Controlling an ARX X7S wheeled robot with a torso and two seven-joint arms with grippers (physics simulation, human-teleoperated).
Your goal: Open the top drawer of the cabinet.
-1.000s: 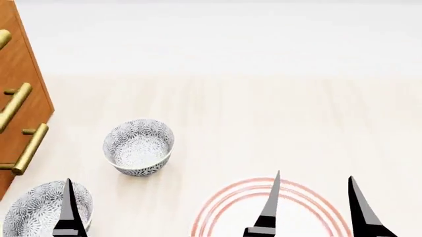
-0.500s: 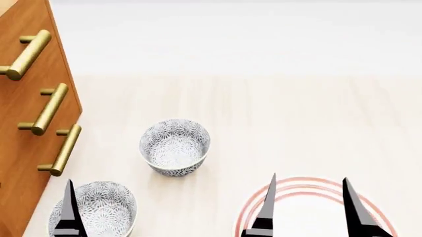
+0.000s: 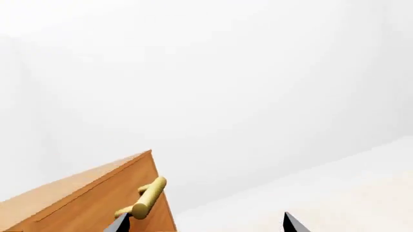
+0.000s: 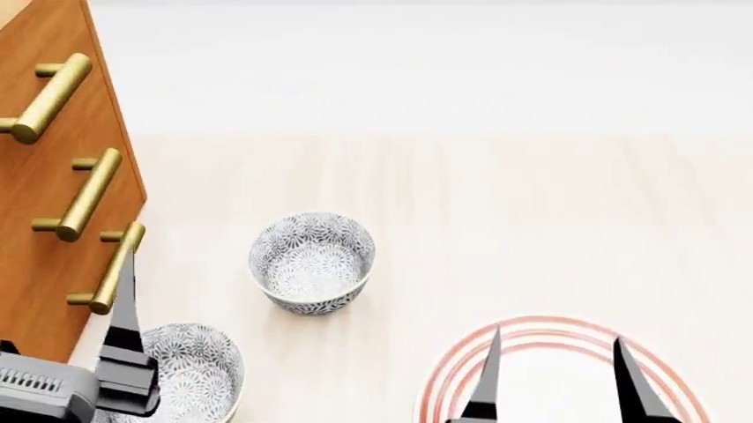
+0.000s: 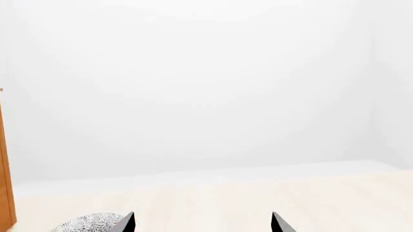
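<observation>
In the head view the cabinet (image 4: 53, 176) fills the 9 to 10 o'clock side, its orange-brown front turned toward the middle of the pale wooden floor (image 4: 495, 203). Three brass bar handles run down that front. The top drawer (image 4: 30, 75) is the highest, at about 10 o'clock, and its handle (image 4: 48, 97) sits above the middle handle (image 4: 80, 194) and the lowest handle (image 4: 108, 267). All three fronts look flush with one another, so the top drawer appears closed, though the steep angle makes this hard to confirm.

The left gripper (image 4: 123, 352) is at about 7 o'clock, just beside the lower corner of the cabinet. Only one dark finger (image 4: 123, 308) shows clearly there, its tip level with the lowest handle. In the left wrist view two dark fingertips (image 3: 293, 224) stand well apart with nothing between them, so the left gripper is released. The same view shows the top corner of the cabinet and one brass handle beyond it.

The right gripper (image 4: 553, 379) is at about 5 o'clock, over a white plate (image 4: 459, 370) with red rings. Its two fingers are spread and hold nothing.

One patterned bowl (image 4: 312, 262) sits near the centre. A second bowl (image 4: 194, 370) lies at 7 o'clock, partly behind the left gripper.
</observation>
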